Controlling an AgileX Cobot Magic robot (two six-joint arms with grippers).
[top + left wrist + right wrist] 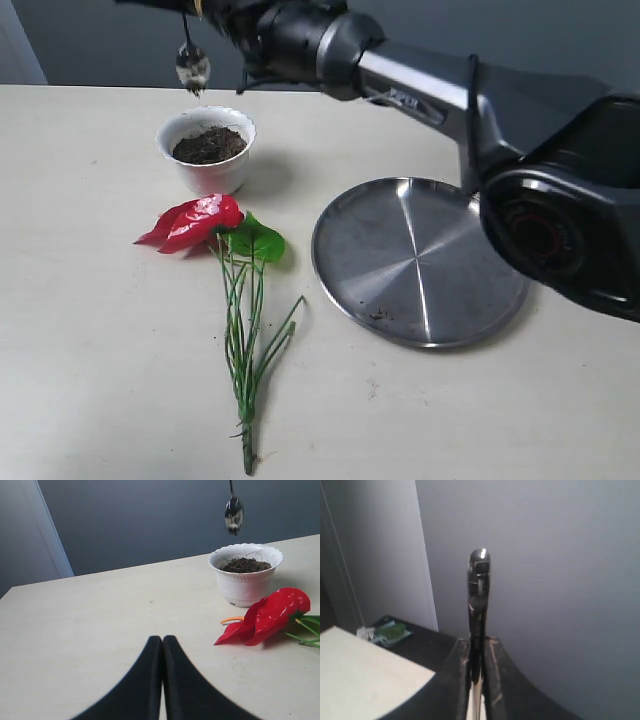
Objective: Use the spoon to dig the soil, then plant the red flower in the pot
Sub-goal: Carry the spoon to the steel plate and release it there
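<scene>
Spoon [192,66] hangs above pot [207,150], apparently clamped by right gripper [476,652].

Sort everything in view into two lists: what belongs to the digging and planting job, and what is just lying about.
Part of the job:
spoon, hanging bowl-down above the pot, held by the right gripper
soil in the pot
pot
red flower, lying on the table
steel plate, with only a few specks on it

Just lying about:
nothing on the table

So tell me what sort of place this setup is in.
Probably an indoor lab or test bench, not a garden. A bare beige table stands before a plain grey wall, with only staged props on it: a small white pot of soil, a red flower lying flat, and a steel plate.
</scene>
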